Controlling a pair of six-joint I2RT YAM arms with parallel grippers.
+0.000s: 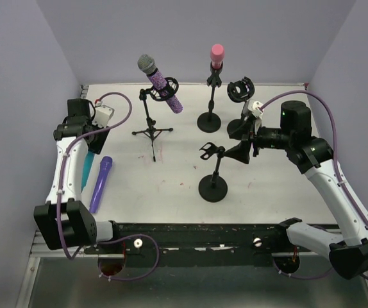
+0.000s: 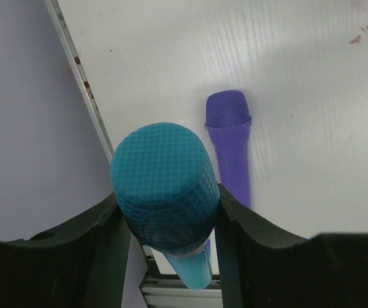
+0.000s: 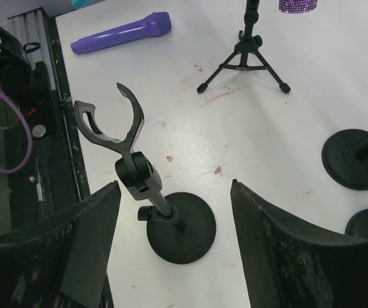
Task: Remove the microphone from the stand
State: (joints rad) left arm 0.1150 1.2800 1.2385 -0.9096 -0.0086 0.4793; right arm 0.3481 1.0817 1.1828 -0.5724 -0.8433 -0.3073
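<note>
left hand [image 2: 169,206] gripping teal microphone [image 2: 165,186], beside table edge [image 2: 81,72]

A microphone [image 1: 100,184] lies on the table [image 1: 171,192] left of the near stand [image 1: 213,187].

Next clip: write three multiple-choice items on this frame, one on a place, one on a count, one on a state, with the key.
1. Where is the plain purple microphone? A) lying on the table B) clipped upright in a stand C) inside a box
2. How many stands have an empty clip? A) none B) two C) four
3. The left jaws are: A) open and empty B) shut on the teal microphone C) out of view
Key: 1A, it lies flat there; 2B, the front stand and the back right stand hold nothing; 3B, they clamp its head.
</note>
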